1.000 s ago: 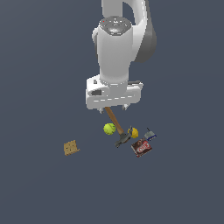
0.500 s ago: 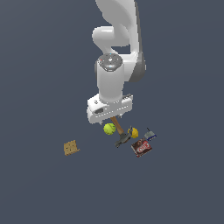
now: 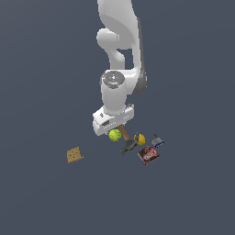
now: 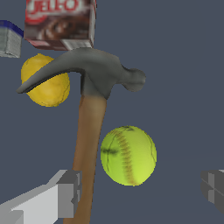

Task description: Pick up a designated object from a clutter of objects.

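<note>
Gripper [image 4: 135,194] has descended, fingers spread wide, still above the ball [image 4: 128,155]; nothing grasped.

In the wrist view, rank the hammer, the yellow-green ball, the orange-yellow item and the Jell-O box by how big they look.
1. hammer, largest by far.
2. and 3. Jell-O box and yellow-green ball look alike; the box is cut off by the frame edge, so no firm order.
4. orange-yellow item, partly hidden behind the hammer's claw.
</note>
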